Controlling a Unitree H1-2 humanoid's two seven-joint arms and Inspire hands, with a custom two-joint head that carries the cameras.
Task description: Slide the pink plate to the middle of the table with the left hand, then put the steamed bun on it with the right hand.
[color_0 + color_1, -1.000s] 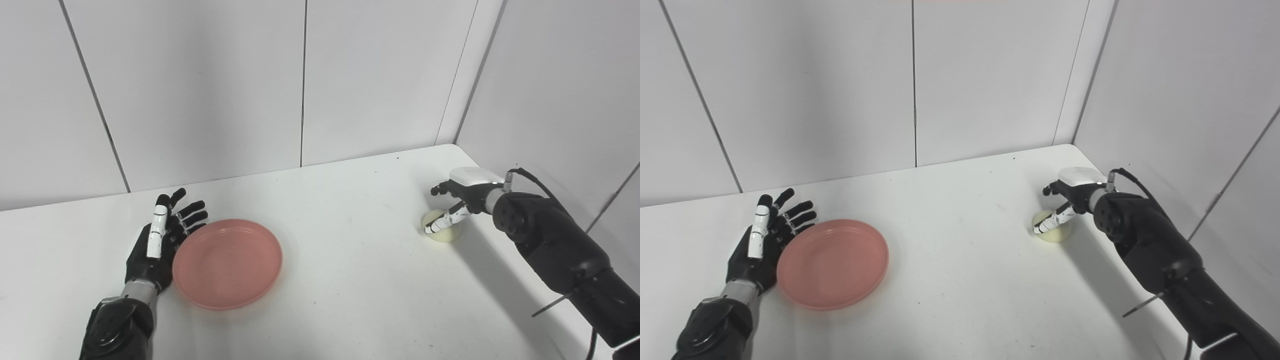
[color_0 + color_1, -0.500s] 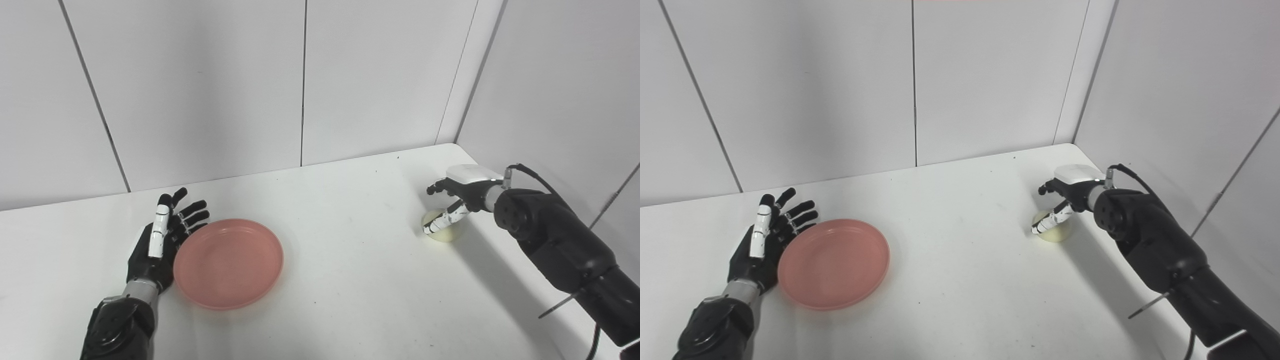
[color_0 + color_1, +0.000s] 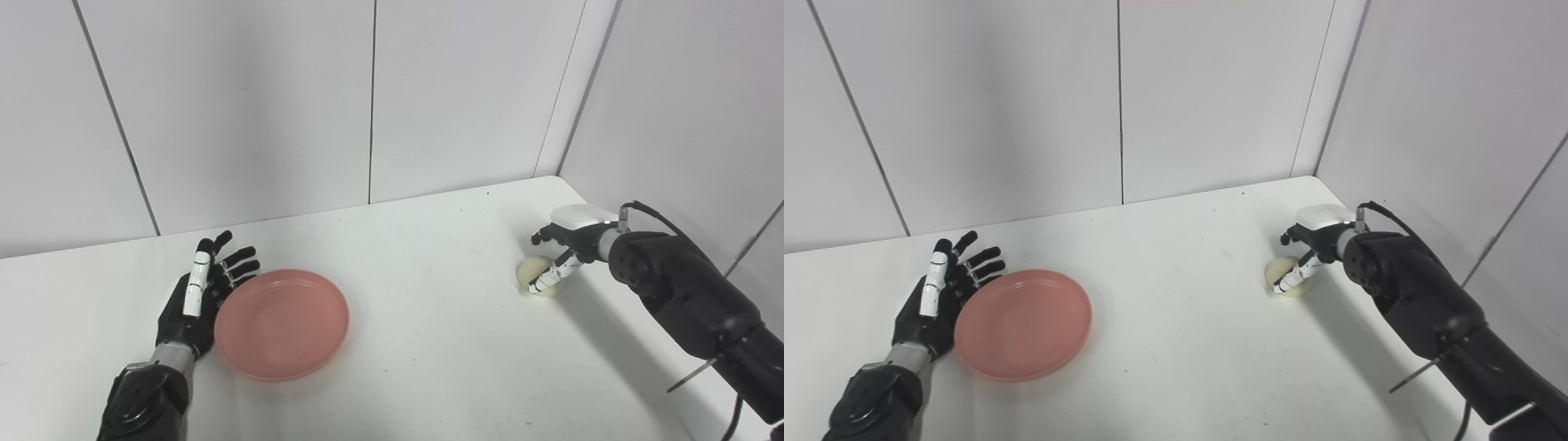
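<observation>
White panelled walls close off the back and the right side of a white table [image 3: 429, 343], so everything plays out in one corner.

Nearest me on the left, the left hand [image 3: 199, 294] stands edge-on with its fingers spread and straight, holding nothing. Its palm faces the left rim of the pink plate [image 3: 282, 323], touching it or as good as touching; I can't quite settle which. That flat, upright pose looks to be for pushing rather than gripping: the plate is shallow and low, so a shove along the tabletop from its outer side suits it better than a pinch. The plate sits left of the table's centre, so by my reckoning the slide has some way to go.

Across the table, near the right wall, the right hand [image 3: 1304, 254] hangs over the steamed bun [image 3: 1287, 275]. Its white-banded thumb reaches down across the bun's near face, and lies right against it. Whether the hand has truly closed on the bun I can't tell, since the far side is hidden. The bun rests on the table, well apart from the plate. My guess is the right hand is placed there ready, so it can carry the bun over once the plate is central.
</observation>
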